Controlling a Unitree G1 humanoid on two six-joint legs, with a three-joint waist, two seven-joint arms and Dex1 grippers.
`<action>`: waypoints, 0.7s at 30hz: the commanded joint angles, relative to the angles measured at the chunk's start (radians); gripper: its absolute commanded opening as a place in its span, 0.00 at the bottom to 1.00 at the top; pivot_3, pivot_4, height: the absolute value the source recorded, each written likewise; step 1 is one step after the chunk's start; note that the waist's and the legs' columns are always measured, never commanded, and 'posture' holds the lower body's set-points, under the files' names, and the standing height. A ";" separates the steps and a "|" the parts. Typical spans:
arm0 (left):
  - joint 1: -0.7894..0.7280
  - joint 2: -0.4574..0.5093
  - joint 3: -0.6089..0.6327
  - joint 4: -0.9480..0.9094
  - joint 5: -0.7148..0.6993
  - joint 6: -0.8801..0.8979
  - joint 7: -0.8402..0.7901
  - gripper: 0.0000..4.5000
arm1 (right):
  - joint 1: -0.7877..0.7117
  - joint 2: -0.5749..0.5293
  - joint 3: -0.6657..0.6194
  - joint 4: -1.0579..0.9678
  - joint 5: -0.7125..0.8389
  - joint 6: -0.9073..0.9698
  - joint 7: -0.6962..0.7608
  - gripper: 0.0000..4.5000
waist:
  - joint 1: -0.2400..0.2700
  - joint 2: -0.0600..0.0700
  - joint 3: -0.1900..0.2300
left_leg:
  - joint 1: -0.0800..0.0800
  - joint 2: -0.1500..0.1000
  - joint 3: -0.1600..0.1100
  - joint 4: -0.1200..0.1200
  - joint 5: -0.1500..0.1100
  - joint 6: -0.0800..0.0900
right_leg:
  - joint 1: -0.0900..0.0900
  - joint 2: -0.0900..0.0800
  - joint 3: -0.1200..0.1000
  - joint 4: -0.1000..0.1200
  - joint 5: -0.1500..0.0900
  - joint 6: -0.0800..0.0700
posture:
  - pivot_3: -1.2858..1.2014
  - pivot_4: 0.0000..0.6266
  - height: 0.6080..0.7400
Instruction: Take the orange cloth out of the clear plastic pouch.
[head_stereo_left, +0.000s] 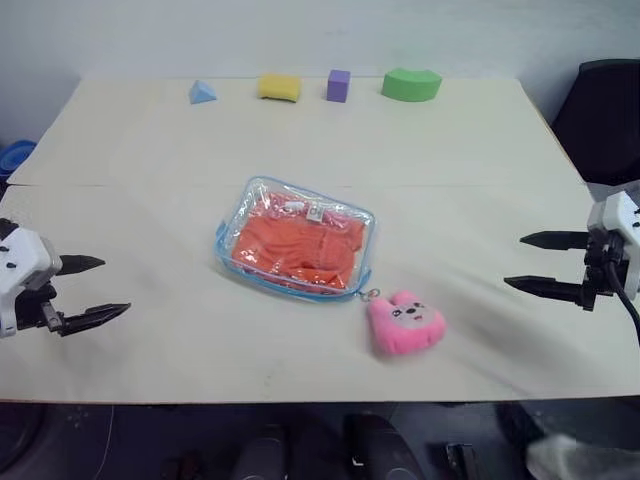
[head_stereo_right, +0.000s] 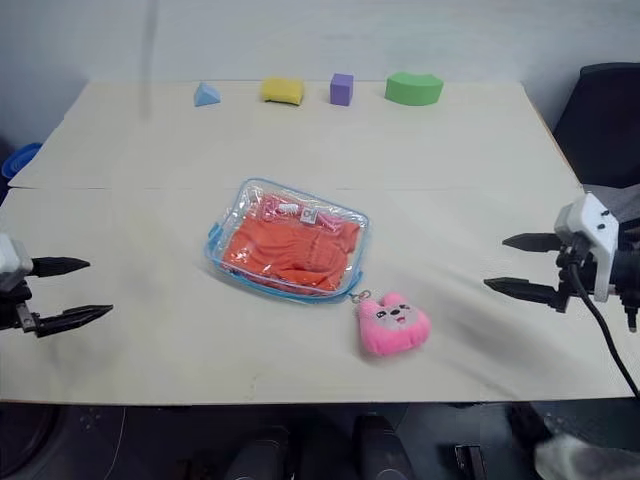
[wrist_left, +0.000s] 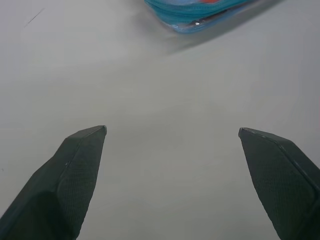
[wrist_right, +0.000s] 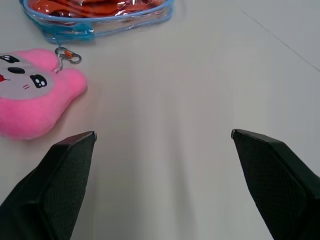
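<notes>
From my head, the clear plastic pouch (head_stereo_left: 296, 238) lies flat near the middle of the pale table (head_stereo_left: 470, 160), its light blue edging running all round, and the orange cloth (head_stereo_left: 298, 247) sits folded inside it, nearly filling it, with a small white tag by the far edge. A pink plush charm (head_stereo_left: 404, 322) lies just beside the pouch's near corner, joined to it by a short chain. My left gripper (head_stereo_left: 92, 290) and right gripper (head_stereo_left: 528, 262) hover at the table's two sides, well apart from the pouch, fingers spread wide and holding nothing. Four foam blocks (head_stereo_left: 338, 85) (blue, yellow, purple, green) line the far edge. Through my left wrist, my parted fingertips (wrist_left: 82, 150) frame bare table, the pouch's blue edge beyond. Through my right wrist, spread fingertips (wrist_right: 75, 152) again, with charm, clasp and pouch beyond.
</notes>
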 joint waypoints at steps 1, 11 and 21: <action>0.006 -0.002 0.011 -0.028 0.005 -0.011 -0.006 1.00 | 0.015 0.006 -0.037 -0.046 0.007 -0.011 -0.015 1.00 | 0.001 0.000 0.000 | 0.000 0.000 0.000 0.000 0.000 0.000 | 0.000 0.000 0.000 0.000 0.000 0.000 | 0.52 0.24 1.00; 0.004 -0.020 0.012 -0.080 -0.012 0.043 0.020 1.00 | 0.052 0.028 -0.050 -0.103 0.009 -0.009 -0.086 1.00 | -0.001 0.000 0.000 | 0.005 0.000 0.000 0.004 -0.001 0.003 | 0.002 0.000 0.002 0.008 0.000 0.000 | 0.52 0.24 1.00; -0.014 -0.064 0.019 -0.160 -0.081 0.169 0.049 1.00 | 0.056 0.038 -0.047 -0.155 0.039 0.055 -0.137 1.00 | 0.001 0.000 0.000 | 0.005 0.000 0.000 0.005 0.000 0.003 | 0.001 0.001 0.001 0.011 0.000 0.000 | 0.52 0.24 1.00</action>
